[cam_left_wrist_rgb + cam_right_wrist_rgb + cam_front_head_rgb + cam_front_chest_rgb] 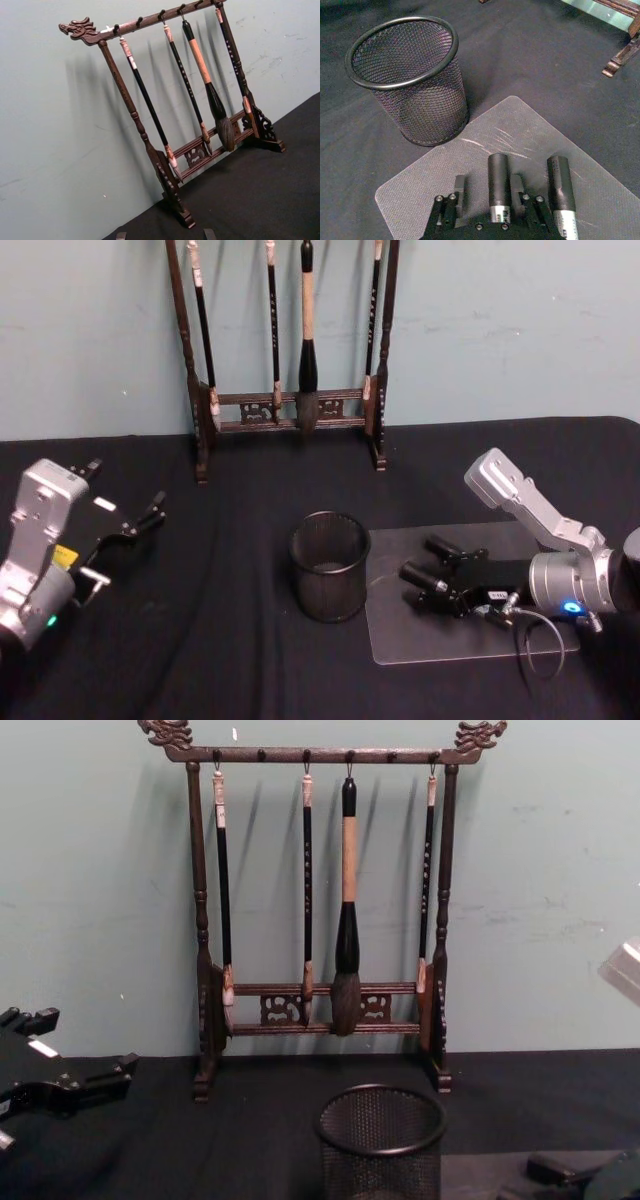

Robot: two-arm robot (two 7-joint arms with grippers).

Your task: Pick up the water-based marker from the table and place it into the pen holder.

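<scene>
The pen holder [330,570], a round black wire-mesh cup, stands upright on the black cloth at mid-table and shows in the right wrist view [415,100] and the chest view [382,1150]. To its right, a black-capped water-based marker [425,580] lies on a clear mat [470,640]. My right gripper [440,585] is low over the mat and open, with that marker [498,182] lengthwise between its fingers. A gap shows on one side of it. A second similar marker [561,187] lies just outside one finger. My left gripper [125,545] hangs open at the far left, holding nothing.
A tall dark wooden brush rack [290,410] with several hanging brushes stands at the back against the green wall, behind the cup. The black cloth covers the whole table. The mat's near corner [395,192] sits close to the cup's base.
</scene>
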